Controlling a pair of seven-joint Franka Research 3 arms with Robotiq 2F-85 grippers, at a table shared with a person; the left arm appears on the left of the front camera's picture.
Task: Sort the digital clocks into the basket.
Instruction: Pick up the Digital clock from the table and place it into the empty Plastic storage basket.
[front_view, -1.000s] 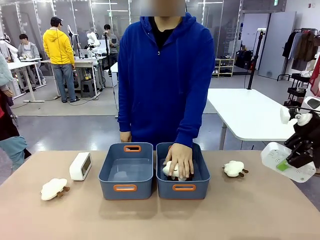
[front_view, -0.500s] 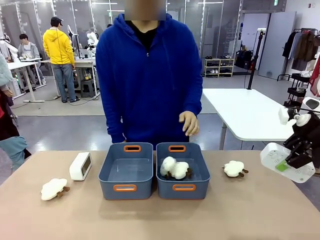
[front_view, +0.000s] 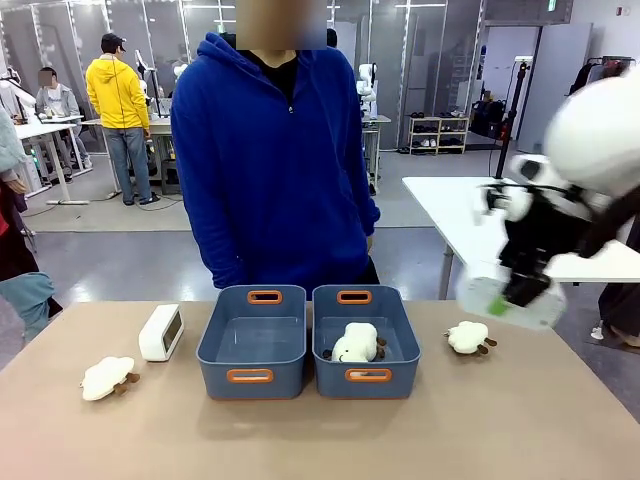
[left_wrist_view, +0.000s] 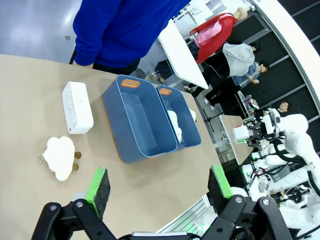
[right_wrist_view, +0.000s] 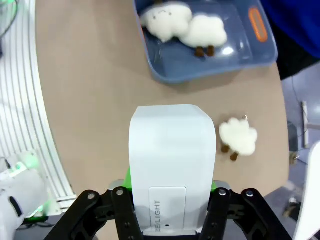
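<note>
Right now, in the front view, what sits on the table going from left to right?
Lone plush toy → digital clock → empty basket → second basket holding plush toys → another plush toy.

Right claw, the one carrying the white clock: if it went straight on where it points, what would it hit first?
Likely bare tabletop, met by the clock the right claw holds, just short of the bin of plush toys; depth is unclear.
</note>
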